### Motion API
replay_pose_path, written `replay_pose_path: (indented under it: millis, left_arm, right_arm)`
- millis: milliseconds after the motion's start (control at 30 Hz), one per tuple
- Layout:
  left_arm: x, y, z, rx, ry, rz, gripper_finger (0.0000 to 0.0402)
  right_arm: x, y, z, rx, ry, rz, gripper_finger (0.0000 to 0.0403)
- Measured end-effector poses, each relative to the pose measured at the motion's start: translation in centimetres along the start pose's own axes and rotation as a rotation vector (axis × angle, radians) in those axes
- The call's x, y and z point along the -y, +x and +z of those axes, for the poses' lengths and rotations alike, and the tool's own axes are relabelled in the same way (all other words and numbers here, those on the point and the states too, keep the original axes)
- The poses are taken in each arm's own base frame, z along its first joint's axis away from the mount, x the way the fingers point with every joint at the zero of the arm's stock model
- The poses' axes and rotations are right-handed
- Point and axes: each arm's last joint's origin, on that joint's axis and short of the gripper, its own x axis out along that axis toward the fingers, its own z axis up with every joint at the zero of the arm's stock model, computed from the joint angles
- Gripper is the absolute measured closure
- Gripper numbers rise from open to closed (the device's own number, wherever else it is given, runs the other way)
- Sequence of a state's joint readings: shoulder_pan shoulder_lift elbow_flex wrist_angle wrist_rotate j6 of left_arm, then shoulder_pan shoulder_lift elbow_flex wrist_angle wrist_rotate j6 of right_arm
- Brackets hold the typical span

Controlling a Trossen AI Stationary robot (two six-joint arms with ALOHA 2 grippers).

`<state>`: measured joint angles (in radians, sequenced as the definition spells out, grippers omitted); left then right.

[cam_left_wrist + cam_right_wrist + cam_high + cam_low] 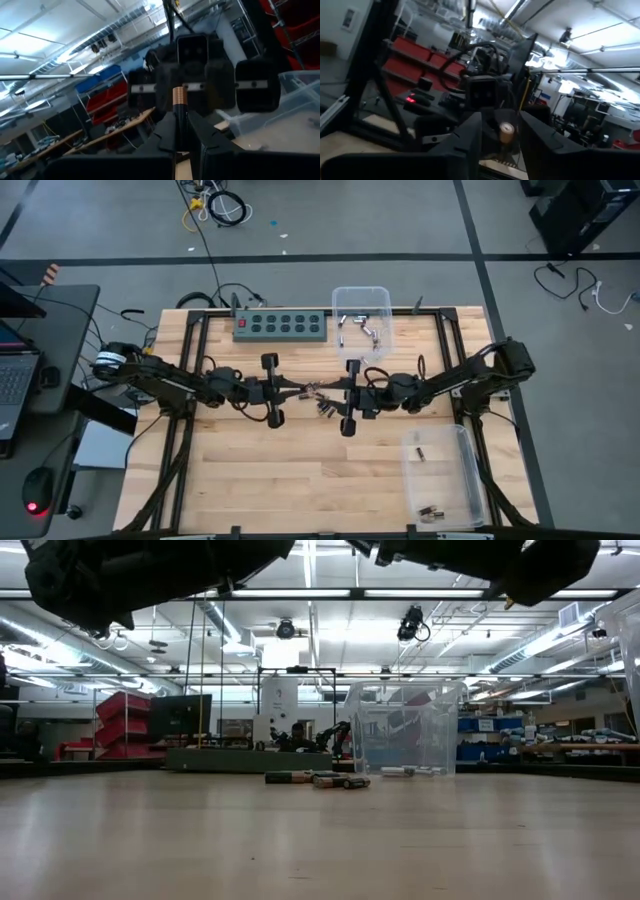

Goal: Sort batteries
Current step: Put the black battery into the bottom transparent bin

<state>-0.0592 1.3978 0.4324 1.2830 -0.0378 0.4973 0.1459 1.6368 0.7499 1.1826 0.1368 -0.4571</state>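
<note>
Above the middle of the desk (300,480) the two arms meet tip to tip, passing one battery (179,100) between them. The left tool (298,390) is pinched narrow on it: in the left wrist view the copper-topped cell stands out from between the dark fingers (167,132), its free end toward the other arm. The right tool (328,391) faces it with its fingers (470,135) partly open on either side of the cell's round end, not gripping.

The held cell's long axis runs left to right, along the line of the two arms and level with the desk.

A loose cluster of batteries (325,406) lies on the wood just under and near the meeting point, lying flat and pointing various ways. More sit in the far clear bin (385,300), and a few in the near-right clear bin (470,480). A green power strip (281,326) lies left of the far bin.

A cell like this should be light, rigid and smooth-skinned, so likely to slip or roll. Taking it across the middle of its barrel, fingers square to the long axis, looks safest.
</note>
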Motion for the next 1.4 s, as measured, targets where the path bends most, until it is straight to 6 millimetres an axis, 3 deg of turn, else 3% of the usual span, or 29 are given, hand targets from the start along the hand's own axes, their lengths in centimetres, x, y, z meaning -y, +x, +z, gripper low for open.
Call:
replay_pose_path:
  millis: [367,733,1000,1233,1400]
  left_arm:
    - [0.0,2.1,-1.2,0.030,0.029,-0.015,0.0389]
    - [-0.2,2.1,-0.9,0.079,0.061,0.015,0.0389]
    - [-0.2,2.1,-1.0,0.069,0.061,0.012,0.0385]
    - [-0.1,2.1,-1.2,0.054,0.059,0.000,0.0352]
    - [-0.2,2.1,-1.2,0.052,0.059,0.012,0.0333]
  right_arm:
    - [1.0,1.5,-0.6,0.016,0.033,-0.018,0.0268]
    - [0.8,1.5,-0.8,0.004,0.025,0.008,0.0273]
    - [0.8,1.5,-0.8,0.008,0.022,0.017,0.0306]
    - [1.0,1.5,-0.9,0.004,-0.005,0.008,0.0381]
    - [1.2,1.5,-0.9,-0.008,-0.009,-0.018,0.0378]
